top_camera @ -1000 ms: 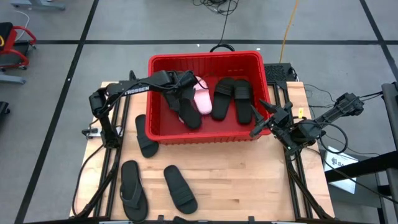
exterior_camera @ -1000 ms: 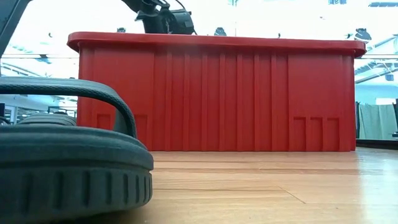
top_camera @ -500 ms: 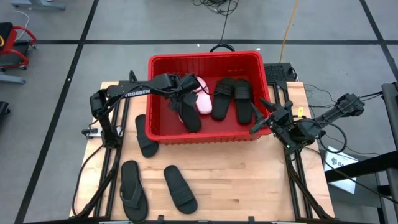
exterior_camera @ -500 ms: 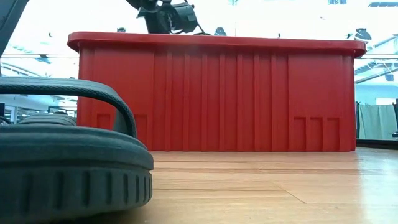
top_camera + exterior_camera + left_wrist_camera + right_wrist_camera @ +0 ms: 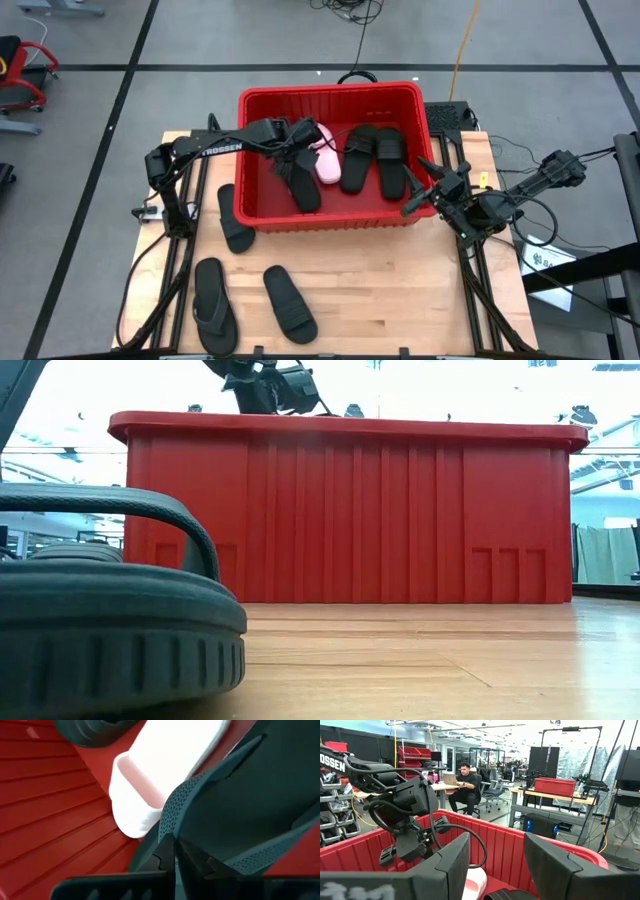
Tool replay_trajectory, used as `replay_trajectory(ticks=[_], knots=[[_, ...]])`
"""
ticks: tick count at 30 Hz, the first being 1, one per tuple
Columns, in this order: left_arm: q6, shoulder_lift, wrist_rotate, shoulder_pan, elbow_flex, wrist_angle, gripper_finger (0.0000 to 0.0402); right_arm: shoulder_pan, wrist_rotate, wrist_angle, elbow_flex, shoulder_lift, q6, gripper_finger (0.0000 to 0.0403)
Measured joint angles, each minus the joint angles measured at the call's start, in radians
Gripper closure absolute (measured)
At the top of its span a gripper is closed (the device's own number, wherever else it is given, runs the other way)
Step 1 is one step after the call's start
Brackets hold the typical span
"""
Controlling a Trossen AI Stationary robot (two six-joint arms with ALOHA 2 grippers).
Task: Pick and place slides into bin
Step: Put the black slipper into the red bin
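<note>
Sandals are going into the red bin (image 5: pixel 330 222), and the left gripper (image 5: pixel 290 150) hangs over its left half with its fingers pinching a black flip-flop (image 5: pixel 300 183), whose sole slants down inside the bin beside a pink slide (image 5: pixel 325 160). Two black slides (image 5: pixel 375 158) already lie in the right half. Three more black ones (image 5: pixel 240 285) wait on the wooden surface (image 5: pixel 400 290) in front of the bin and by its left wall. The right gripper (image 5: pixel 425 192) waits at the bin's right rim, fingers spread and holding nothing. To finish this drop well, I'd say lower the flip-flop until its heel rests on the bin floor, then let go, keeping clear of the pink slide so nothing gets tipped or stacked crooked.
</note>
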Motion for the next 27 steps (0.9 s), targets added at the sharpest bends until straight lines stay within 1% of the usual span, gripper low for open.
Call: replay_trajectory(ticks=[3,5,17,23,27], knots=[[-0.034,0.0,0.001,0.0,0.0,0.009,0.0399,0.0,0.0,0.0,0.0,0.0,0.0,0.0227],[-0.036,0.0,0.001,0.0,0.0,0.014,0.0392,0.0,-0.001,0.0,0.0,0.0,0.0,0.0227],[-0.04,0.001,0.002,0.0,0.0,0.019,0.0315,0.0,-0.003,0.0,0.0,0.0,0.0,0.0227],[-0.091,0.001,0.0,0.0,0.0,0.019,0.0296,0.0,-0.003,0.0,0.0,0.0,-0.002,0.0227],[-0.097,0.001,-0.001,-0.003,0.0,0.019,0.0291,0.0,-0.003,0.0,0.0,0.0,-0.003,0.0227]])
